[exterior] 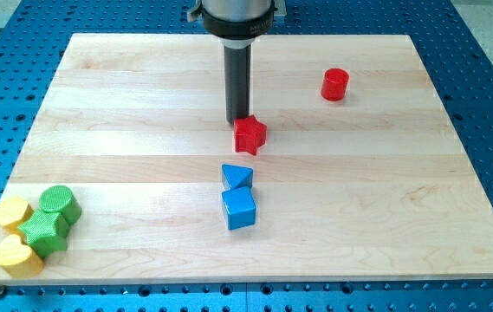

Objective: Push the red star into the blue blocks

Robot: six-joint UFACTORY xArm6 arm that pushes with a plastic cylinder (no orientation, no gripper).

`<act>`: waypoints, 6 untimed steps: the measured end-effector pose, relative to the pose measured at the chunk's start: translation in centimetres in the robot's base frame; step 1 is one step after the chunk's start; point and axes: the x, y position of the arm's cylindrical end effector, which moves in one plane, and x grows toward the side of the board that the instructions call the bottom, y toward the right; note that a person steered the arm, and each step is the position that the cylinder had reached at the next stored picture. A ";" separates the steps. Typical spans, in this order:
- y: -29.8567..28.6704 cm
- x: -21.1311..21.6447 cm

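The red star [249, 135] lies near the middle of the wooden board [125, 104]. My tip [236, 121] stands right at the star's upper-left edge, touching it or nearly so. Two blue blocks sit just below the star: a blue triangular block [236, 177] and, touching it from below, a blue cube [239, 209]. A small gap separates the star from the blue triangular block.
A red cylinder [335, 84] stands at the view's upper right. At the lower-left corner a cluster holds a green cylinder [59, 203], a green star [43, 230], a yellow hexagonal block [10, 211] and a yellow heart-shaped block [18, 256].
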 end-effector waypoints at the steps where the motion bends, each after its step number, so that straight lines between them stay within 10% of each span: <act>1: 0.8 1.9; 6: 3.6 6.8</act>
